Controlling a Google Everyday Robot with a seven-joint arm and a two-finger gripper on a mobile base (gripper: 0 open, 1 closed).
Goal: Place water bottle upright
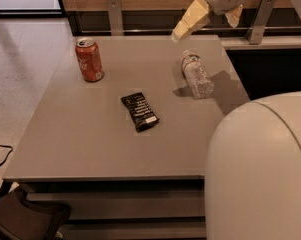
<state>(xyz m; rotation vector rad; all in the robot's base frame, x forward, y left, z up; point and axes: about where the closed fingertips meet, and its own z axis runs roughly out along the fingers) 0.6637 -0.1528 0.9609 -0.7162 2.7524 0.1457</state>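
Camera view of a grey tabletop (85,134) seen from above and from its near side. The gripper (206,28) hangs in the air above the far edge of the tabletop, towards the far right corner, and touches nothing. Its jaws stand apart: one long, pale beige, slanting down to the left, the other shorter and seen only in part at the right, both below a white wrist housing.

The water bottle (196,75) lies on its side on the tabletop, in the far right part, just inside the right edge and nearer the far right corner than the near one. Its white cap points to the far edge and its clear ribbed body runs back towards the near right. A thin label band circles it close to the cap end. The bottle lies below the gripper and a little nearer the viewer, well apart from the jaws, and it casts a shadow on the tabletop beside it.

A red soda can (89,59) stands upright near the far left corner, its top opened. A black snack packet (139,111) lies flat near the middle of the tabletop, set at a slant, between the can and the bottle but closer to the near edge than either.

A rounded white part of the robot's body (260,169) fills the lower right and hides the near right corner. A dark bag (25,221) sits on the floor below the near left corner.
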